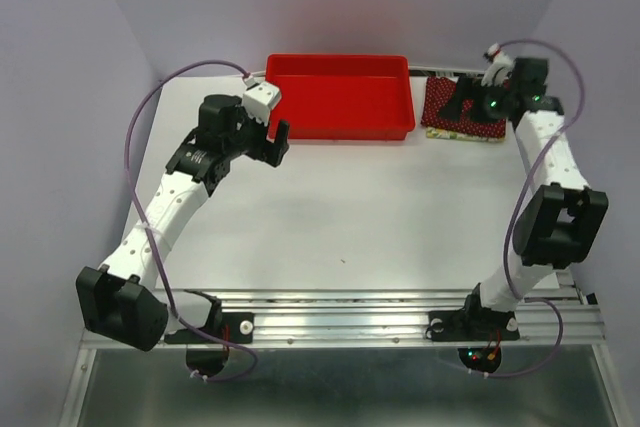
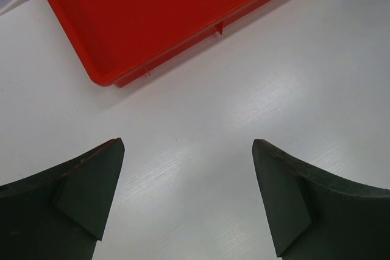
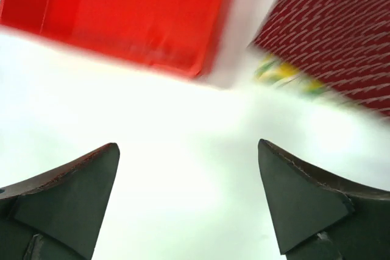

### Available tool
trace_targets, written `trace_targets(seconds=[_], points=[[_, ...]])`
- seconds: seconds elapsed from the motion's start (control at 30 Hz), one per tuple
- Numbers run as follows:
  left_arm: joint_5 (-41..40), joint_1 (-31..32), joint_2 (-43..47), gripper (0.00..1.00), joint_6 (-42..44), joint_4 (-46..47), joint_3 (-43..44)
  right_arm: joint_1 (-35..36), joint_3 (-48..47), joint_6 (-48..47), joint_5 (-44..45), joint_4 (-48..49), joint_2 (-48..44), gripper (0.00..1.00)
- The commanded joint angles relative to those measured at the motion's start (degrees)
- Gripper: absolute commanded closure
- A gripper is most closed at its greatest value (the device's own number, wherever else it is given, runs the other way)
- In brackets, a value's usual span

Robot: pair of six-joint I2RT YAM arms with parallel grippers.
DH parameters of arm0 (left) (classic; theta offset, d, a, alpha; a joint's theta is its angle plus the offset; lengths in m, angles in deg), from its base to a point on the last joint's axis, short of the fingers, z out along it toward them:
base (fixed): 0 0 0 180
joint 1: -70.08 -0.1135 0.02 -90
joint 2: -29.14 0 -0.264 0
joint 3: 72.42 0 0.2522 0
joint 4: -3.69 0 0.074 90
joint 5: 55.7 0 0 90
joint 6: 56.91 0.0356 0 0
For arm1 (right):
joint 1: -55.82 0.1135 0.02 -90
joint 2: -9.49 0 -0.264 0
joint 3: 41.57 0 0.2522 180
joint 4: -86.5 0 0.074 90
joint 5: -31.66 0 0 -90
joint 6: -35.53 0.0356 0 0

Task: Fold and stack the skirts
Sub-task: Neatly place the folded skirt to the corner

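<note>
The dark red dotted skirt (image 1: 446, 105) lies folded at the back right of the table, on top of the lemon-print skirt (image 1: 470, 134), of which only an edge shows. In the right wrist view the red skirt (image 3: 341, 35) is at upper right with a strip of lemon skirt (image 3: 283, 74) under it. My right gripper (image 1: 468, 99) hovers over the stack, open and empty (image 3: 189, 150). My left gripper (image 1: 277, 132) is open and empty over bare table (image 2: 189, 144), just in front of the red tray.
The red plastic tray (image 1: 340, 122) stands at the back centre, empty, left of the skirts; it also shows in the left wrist view (image 2: 183, 10) and the right wrist view (image 3: 122, 10). Purple walls close the table at back and sides.
</note>
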Motion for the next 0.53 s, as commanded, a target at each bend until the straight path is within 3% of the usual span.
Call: trace_targets(seconds=[0.0, 0.17, 0.3, 0.5], points=[[-0.5, -0.8, 3.9, 0.01, 0.3, 3.4, -5.2, 9.6, 20.3, -0.1, -3.6, 1.2, -8.2, 0.0], [-1.6, -0.9, 4.7, 0.01, 2.1, 3.4, -12.6, 19.0, 36.8, -2.3, 0.2, 6.9, -14.5, 0.0], [-3.8, -0.8, 6.5, 0.01, 3.7, 4.0, -17.4, 22.2, 44.1, -3.5, 4.6, 10.3, -18.8, 0.0], [-2.5, -0.8, 7.9, 0.01, 4.6, 1.9, -17.8, 22.7, 45.9, -2.8, 5.1, 11.4, -21.4, 0.0]])
